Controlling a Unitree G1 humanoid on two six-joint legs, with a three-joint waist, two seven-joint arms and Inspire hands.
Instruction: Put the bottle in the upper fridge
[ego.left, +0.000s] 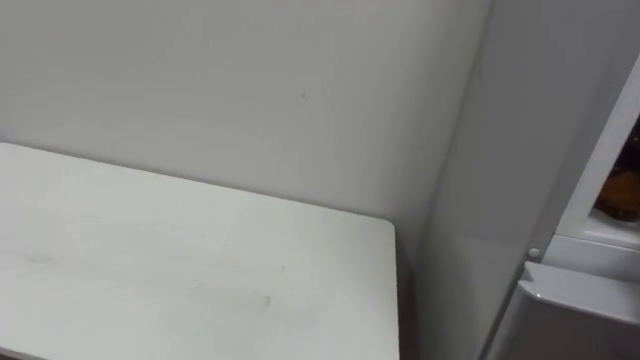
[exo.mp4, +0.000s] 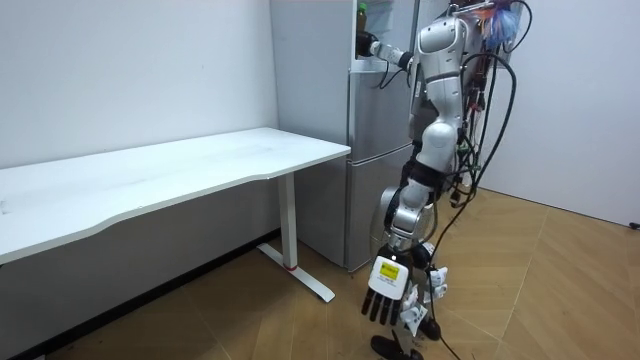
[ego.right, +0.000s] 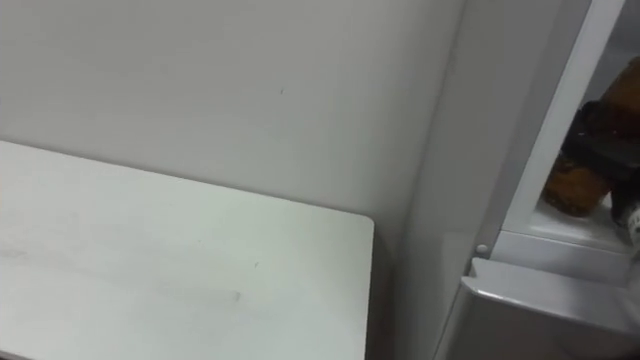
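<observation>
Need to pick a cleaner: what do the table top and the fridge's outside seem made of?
The table top looks like white laminate board, matt, with faint smudges and a thin flat edge; it could be painted wood. The fridge seems coated sheet metal, silver-grey, smooth with a soft sheen.

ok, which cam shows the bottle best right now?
Right eye view: the amber bottle sits in the upper fridge at shelf level, with the right hand dark beside it. Left eye view catches a brown sliver at its edge. In the room view it is too small to tell behind the hand.
</observation>
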